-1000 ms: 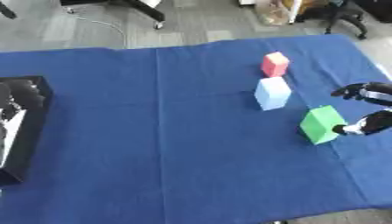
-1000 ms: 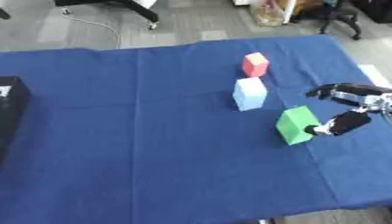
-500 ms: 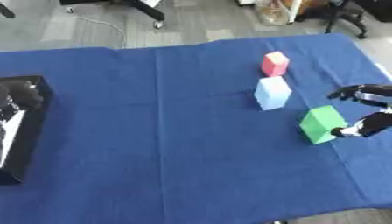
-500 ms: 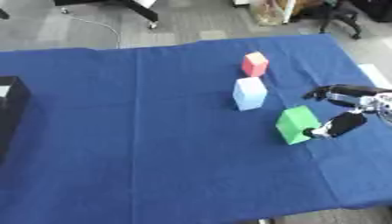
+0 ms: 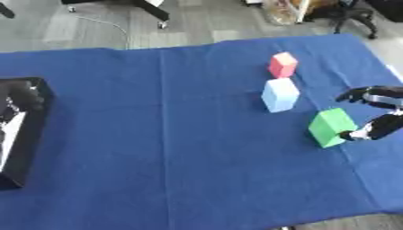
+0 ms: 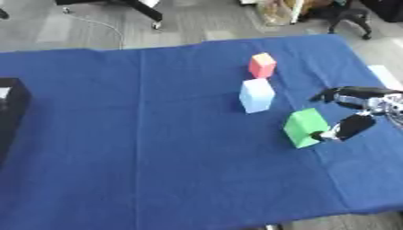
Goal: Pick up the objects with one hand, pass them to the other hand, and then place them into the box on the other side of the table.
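Three blocks stand toward the table's [image 6: 157, 148] right edge: red [image 6: 262, 65] farthest, pale blue [image 6: 257, 95] next, green [image 6: 305, 127] nearest. The right hand [image 6: 355, 112] is spread open at the green block's right side, thumb touching its lower corner, holding nothing. It should straddle the block squarely before closing. The box [image 5: 19, 130] sits at the left edge.
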Controlling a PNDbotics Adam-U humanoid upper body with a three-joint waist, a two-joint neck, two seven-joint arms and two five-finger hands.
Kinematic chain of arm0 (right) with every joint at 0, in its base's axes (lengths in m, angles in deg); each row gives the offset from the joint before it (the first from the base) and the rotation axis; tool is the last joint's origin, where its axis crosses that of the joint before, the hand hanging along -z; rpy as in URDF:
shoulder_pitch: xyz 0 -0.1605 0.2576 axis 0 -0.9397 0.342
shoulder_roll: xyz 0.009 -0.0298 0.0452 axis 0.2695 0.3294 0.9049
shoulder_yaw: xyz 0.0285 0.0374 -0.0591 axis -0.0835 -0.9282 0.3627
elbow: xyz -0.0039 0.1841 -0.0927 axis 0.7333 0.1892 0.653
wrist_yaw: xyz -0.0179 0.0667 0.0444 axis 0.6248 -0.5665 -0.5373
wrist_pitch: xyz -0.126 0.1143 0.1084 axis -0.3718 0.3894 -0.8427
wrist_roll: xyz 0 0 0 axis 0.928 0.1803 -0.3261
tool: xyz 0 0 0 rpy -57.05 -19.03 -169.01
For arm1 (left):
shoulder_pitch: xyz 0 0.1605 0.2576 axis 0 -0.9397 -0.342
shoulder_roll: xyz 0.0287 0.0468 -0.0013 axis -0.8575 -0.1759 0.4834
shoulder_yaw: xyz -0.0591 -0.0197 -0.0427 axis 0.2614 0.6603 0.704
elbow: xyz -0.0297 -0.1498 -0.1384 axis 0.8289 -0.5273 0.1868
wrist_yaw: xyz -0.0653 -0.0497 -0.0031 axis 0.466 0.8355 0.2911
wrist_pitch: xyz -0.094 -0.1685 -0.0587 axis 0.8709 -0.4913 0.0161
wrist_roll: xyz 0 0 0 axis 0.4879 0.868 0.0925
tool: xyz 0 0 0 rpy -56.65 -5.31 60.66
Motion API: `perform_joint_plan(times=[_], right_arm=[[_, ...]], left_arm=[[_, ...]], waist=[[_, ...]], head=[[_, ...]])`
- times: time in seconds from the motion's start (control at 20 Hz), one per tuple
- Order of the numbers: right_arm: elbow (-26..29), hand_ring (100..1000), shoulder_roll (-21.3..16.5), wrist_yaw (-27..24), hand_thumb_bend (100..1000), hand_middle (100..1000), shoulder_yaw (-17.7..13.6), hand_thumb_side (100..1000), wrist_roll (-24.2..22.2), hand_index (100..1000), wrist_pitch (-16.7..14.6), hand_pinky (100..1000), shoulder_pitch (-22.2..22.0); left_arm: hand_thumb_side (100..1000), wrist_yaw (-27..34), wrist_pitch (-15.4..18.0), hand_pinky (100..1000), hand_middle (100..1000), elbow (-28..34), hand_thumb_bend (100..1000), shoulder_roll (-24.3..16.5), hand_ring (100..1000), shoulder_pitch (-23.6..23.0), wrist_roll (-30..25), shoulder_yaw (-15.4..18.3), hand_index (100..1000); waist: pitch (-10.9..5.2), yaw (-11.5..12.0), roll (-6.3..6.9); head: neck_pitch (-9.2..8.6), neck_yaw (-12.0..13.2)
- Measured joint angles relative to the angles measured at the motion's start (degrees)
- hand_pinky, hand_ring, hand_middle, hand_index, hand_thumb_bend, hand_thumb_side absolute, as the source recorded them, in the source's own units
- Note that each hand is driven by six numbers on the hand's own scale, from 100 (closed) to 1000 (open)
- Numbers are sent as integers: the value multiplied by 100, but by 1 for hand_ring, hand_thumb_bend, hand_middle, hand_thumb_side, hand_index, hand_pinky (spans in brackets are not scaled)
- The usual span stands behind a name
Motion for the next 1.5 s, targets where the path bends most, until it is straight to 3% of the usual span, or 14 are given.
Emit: perform_joint_plan(times=[1.05, 1.5], right_arm=[[-238, 934, 117, 132, 388, 909, 124, 402, -167, 928, -118, 912, 179], [-239, 904, 150, 147, 356, 835, 144, 375, -267, 885, -143, 906, 204]], left_arm=[[864, 20, 3, 667, 596, 0, 333, 44, 632, 11, -22, -1, 725], [863, 23, 10, 666, 596, 0, 333, 44, 633, 16, -31, -1, 725]], waist=[[15, 27, 15], [16, 35, 15]], head=[[0, -29], [0, -29]])
